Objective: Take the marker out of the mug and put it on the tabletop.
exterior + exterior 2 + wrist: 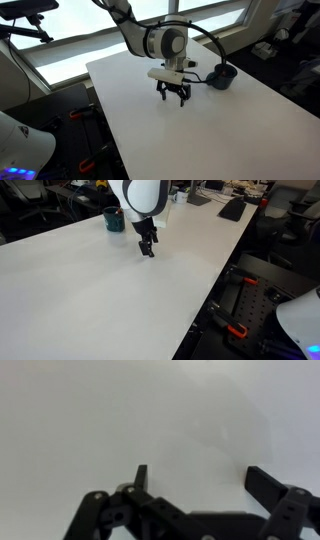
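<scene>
The dark mug (223,76) stands on the white tabletop (200,130) near its far edge; it also shows in an exterior view (114,220). The marker is inside the mug; its end is visible at the rim. My gripper (174,99) hangs open and empty just above the tabletop, a short way from the mug, and it shows in both exterior views (148,251). In the wrist view the two fingers (200,478) are spread wide with only bare white tabletop (150,410) between them.
A window (100,30) runs behind the table. Dark floor and robot-stand hardware (250,300) lie beyond the table's edge. Desks with a keyboard (232,208) and clutter stand behind the table.
</scene>
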